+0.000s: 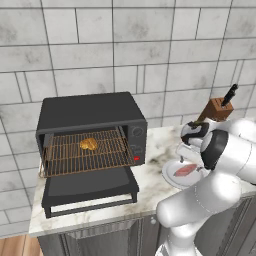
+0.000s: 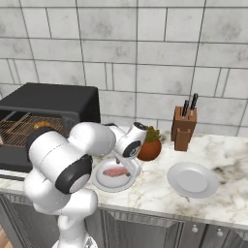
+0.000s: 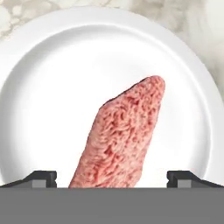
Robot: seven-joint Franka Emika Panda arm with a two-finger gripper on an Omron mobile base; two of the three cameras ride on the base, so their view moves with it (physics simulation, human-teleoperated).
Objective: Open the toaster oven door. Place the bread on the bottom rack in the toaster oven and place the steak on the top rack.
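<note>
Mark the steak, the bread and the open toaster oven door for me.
steak [image 3: 120, 135], hand view, middle of the pink meat.
bread [image 1: 88, 144], left base view, centre of the golden lump on the rack.
toaster oven door [image 1: 87, 183], left base view, flat inner face.

Arm [image 1: 220, 170] bent forward and down; gripper [image 3: 112, 177] jaws spread wide, holding nothing.

My matte-black boxy toaster oven [image 1: 92, 117] carries a small red button [image 1: 136, 158] on its dark panel, and its copper-brown wire rack [image 1: 85, 151] bears a lumpy golden-brown piece of bread [image 1: 88, 144]. Below my dark finger tips [image 3: 43, 178] a mottled pink-red raw steak [image 3: 120, 138] lies on a plain white round plate [image 3: 52, 87]. The plate sits on a cream marble counter veined in grey-brown [image 2: 227, 155], backed by a grey stone-tile wall [image 2: 145, 48].
</note>
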